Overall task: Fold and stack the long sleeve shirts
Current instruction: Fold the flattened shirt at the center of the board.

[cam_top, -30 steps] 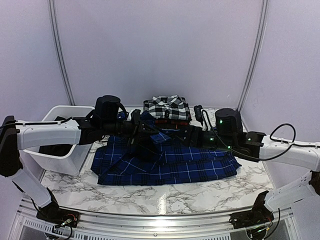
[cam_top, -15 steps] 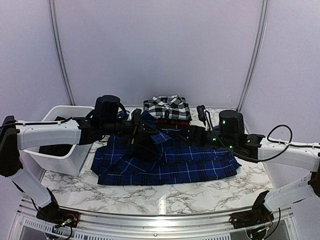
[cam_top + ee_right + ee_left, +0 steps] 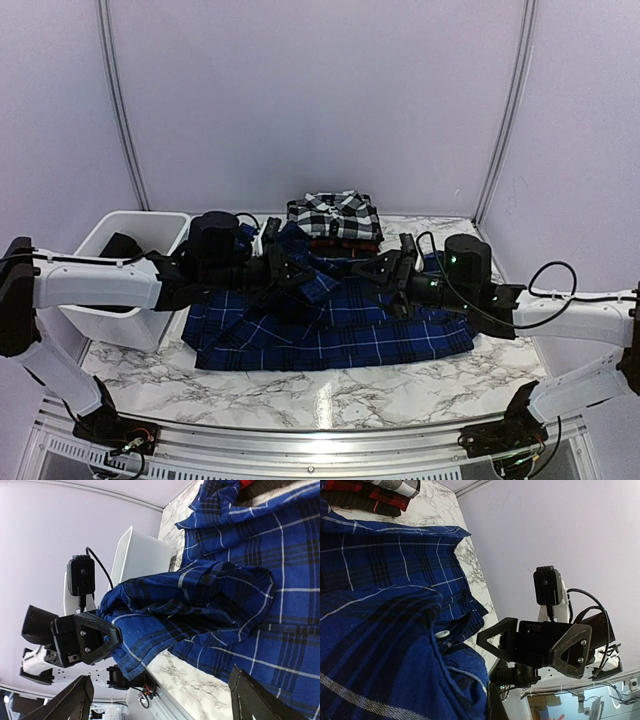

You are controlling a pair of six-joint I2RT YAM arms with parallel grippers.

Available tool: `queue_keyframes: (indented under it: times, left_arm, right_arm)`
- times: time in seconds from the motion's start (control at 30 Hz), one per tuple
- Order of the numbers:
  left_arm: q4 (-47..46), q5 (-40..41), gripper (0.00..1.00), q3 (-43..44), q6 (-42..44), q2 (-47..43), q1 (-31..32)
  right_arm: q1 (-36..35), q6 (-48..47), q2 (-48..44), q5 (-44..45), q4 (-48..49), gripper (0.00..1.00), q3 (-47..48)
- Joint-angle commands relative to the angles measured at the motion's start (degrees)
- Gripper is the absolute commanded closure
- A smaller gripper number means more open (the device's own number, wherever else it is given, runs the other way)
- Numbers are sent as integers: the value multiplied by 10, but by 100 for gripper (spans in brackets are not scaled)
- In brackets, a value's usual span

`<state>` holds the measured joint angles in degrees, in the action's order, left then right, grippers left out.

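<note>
- The left gripper (image 3: 92,639) has its fingers pinched tight on a bunched fold of the blue shirt (image 3: 330,325), and the fold is raised well off the table (image 3: 300,400) (in the right wrist view it hangs from the fingers as a thick, loose roll).
- The right gripper (image 3: 161,677) has its fingers spread wide with nothing between them. It hovers over the right half of the blue shirt, facing the left gripper, and I see no cloth touching it.
- The blue shirt lies spread across the middle of the table. Just behind it the folded black-and-white shirt (image 3: 335,212) sits on top of the red-and-black shirt (image 3: 340,243). A white tub (image 3: 125,300) stands to the left.
- The shirt looks light, soft and limp. It will probably sag and drape from wherever it is pinched, hold no shape by itself, and slide easily over the smooth marbled top.
- Nothing about it looks fragile, though a button (image 3: 441,634) near the front edge could catch on a finger.
- The best place to take hold is likely an edge or seam such as a hem, cuff or shoulder line. There a narrow pinch gets a firm bite, and two holds set well apart would keep the fold line straight.
</note>
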<state>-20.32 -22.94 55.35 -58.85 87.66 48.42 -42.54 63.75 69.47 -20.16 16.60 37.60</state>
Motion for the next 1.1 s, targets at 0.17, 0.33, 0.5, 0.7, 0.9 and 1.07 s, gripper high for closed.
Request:
queue_keyframes:
  times: [0.17,0.33,0.5,0.7,0.9,1.07]
  left_arm:
    - [-170,56,100,-41,73,24,41]
    - [-181,63,100,-48,88,38,52]
    - [-191,64,100,-49,92,58,58]
    - [-198,63,100,-52,95,65,62]
    - [-198,42,100,-59,95,71,62]
    - [-199,10,100,-65,95,66,62]
  right_arm:
    - [4,198,7,-22,153,9,-53]
    - [-1,253,29,-7,209,9,-69]
    - [-17,271,67,-13,236,13,-57]
    - [-22,290,97,-11,274,22,-66]
    - [-21,285,123,-18,284,44,-50]
    - [-20,273,137,-24,291,85,-50]
